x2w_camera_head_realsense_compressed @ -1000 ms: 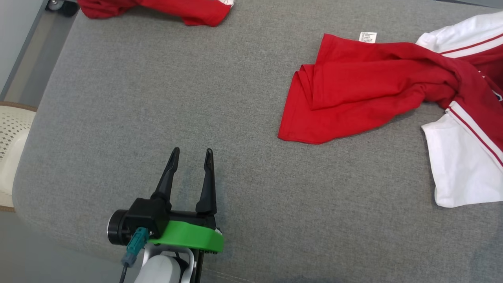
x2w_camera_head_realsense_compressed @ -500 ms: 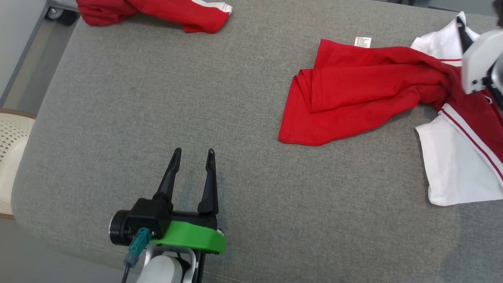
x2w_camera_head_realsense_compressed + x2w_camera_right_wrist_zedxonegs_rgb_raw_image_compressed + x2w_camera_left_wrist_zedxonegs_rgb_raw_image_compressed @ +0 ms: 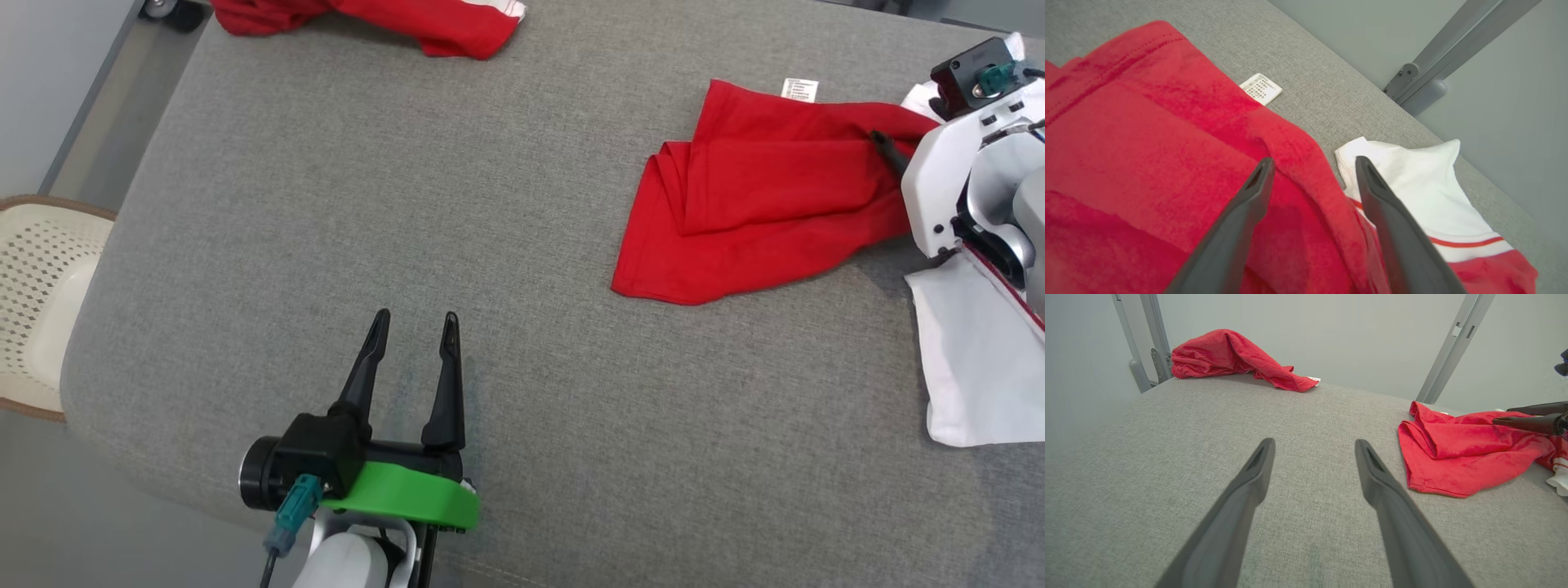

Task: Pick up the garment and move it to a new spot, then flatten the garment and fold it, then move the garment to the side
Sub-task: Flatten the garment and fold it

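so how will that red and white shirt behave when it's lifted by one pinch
Probably floppy: the shirt lies in soft folds, so most of it would likely sag and trail from one pinch. It looks thin, so probably light. The ridge seen between the open right fingers seems layered, so a grip there may catch more than one layer.

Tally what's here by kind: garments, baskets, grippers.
Garments: 2, the red-and-white shirt and the red garment at the far edge
Baskets: 1, the cream basket
Grippers: 2, the left gripper and the right gripper
Total: 5
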{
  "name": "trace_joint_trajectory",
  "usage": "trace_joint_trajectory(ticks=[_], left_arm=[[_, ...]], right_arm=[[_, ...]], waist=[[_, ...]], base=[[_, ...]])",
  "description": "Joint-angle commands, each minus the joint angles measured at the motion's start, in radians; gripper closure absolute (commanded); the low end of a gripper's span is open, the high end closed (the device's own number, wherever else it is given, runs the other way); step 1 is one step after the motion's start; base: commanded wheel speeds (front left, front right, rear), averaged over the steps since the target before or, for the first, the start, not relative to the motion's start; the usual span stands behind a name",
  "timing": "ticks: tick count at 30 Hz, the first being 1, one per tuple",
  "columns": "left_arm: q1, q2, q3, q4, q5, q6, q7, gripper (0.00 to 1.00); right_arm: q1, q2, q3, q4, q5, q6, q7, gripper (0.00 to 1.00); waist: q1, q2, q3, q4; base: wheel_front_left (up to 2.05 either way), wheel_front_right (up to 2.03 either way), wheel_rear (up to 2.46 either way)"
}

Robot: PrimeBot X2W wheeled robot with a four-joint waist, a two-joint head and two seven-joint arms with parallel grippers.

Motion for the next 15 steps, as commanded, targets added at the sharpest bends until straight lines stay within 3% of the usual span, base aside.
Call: trace_joint_trajectory(ticks=[1, 2, 3, 4, 5, 7, 8, 15], left_arm=[[-0.008, 0.002, -0.001, -0.001, 0.002, 0.004, 0.0, 0.0], [-0.007, 0.002, -0.003, 0.0, 0.001, 0.004, 0.0, 0.0], [-0.007, 0.002, -0.004, 0.001, 0.001, 0.004, 0.0, 0.0], [-0.005, 0.002, -0.006, 0.003, 0.001, 0.004, 0.0, 0.0], [-0.004, 0.002, -0.006, 0.004, 0.002, 0.004, 0.0, 0.0], [-0.002, 0.002, -0.008, 0.006, 0.004, 0.004, 0.0, 0.0], [-0.001, 0.002, -0.007, 0.007, 0.004, 0.004, 0.0, 0.0], [0.003, 0.002, -0.006, 0.012, 0.014, 0.005, 0.0, 0.0]], right_arm=[[0.013, -0.011, 0.013, -0.001, 0.019, -0.001, 0.009, 0.0], [0.01, -0.015, 0.022, 0.001, 0.032, -0.001, 0.014, 0.0], [0.008, -0.017, 0.03, 0.004, 0.043, -0.001, 0.016, 0.13], [0.006, -0.018, 0.038, 0.008, 0.054, -0.001, 0.019, 0.36], [0.006, -0.018, 0.046, 0.013, 0.062, -0.001, 0.021, 0.53], [0.004, -0.016, 0.061, 0.023, 0.074, -0.001, 0.022, 0.71], [0.002, -0.014, 0.067, 0.028, 0.08, -0.001, 0.019, 0.98], [-0.021, -0.002, 0.099, 0.063, 0.113, -0.001, -0.034, 1.0]], waist=[[0.0, 0.0, 0.005, 0.015], [0.0, 0.0, 0.006, 0.02], [0.0, 0.0, 0.007, 0.024], [0.0, 0.0, 0.008, 0.028], [0.0, 0.0, 0.008, 0.032], [0.0, 0.0, 0.008, 0.036], [0.0, 0.0, 0.008, 0.037], [0.0, 0.0, 0.005, 0.033]], base=[[0.0, 0.0, 0.0], [0.0, 0.0, 0.0], [0.0, 0.0, 0.0], [0.0, 0.0, 0.0], [0.0, 0.0, 0.0], [0.0, 0.0, 0.0], [0.0, 0.0, 0.0], [0.0, 0.0, 0.0]])
